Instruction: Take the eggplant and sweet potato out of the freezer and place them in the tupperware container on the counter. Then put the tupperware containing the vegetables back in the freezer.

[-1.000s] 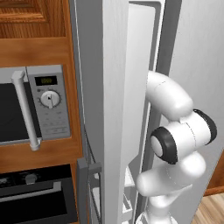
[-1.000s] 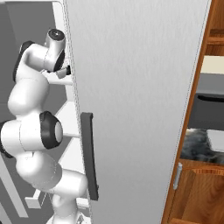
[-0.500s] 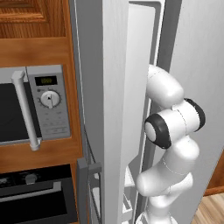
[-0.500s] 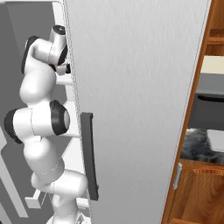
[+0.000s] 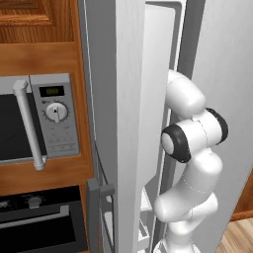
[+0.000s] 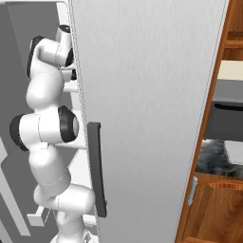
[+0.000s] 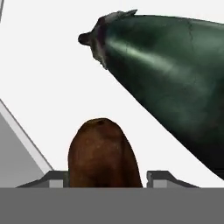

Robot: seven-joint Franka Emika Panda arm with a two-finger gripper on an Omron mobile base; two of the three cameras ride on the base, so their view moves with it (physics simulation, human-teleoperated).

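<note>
In the hand view the brown sweet potato (image 7: 103, 148) stands on the white freezer shelf (image 7: 48, 96), right between my finger tips. My gripper (image 7: 107, 177) is still open around it, with a dark tip on either side. The glossy, near-black eggplant (image 7: 175, 83) lies just beyond it to the upper right, stem end toward the middle. From the base, my arm (image 6: 45, 128) reaches into the open freezer (image 6: 78, 163), and the hand is hidden behind the door edge. A corner of the whitish tupperware container (image 6: 235, 152) sits on the dark counter (image 6: 211, 159) at the far right.
The closed pale-grey fridge door (image 6: 152, 109) with its dark bar handle (image 6: 97, 175) stands right beside the arm. The freezer door (image 5: 128, 123) hangs open, edge-on. A silver microwave (image 5: 49, 118) sits in wood cabinets to the left. A grey toaster oven (image 6: 228, 118) stands on the counter.
The arm has folded, its elbow rising slightly as the hand went further into the freezer. The jaws are still open around the sweet potato.
</note>
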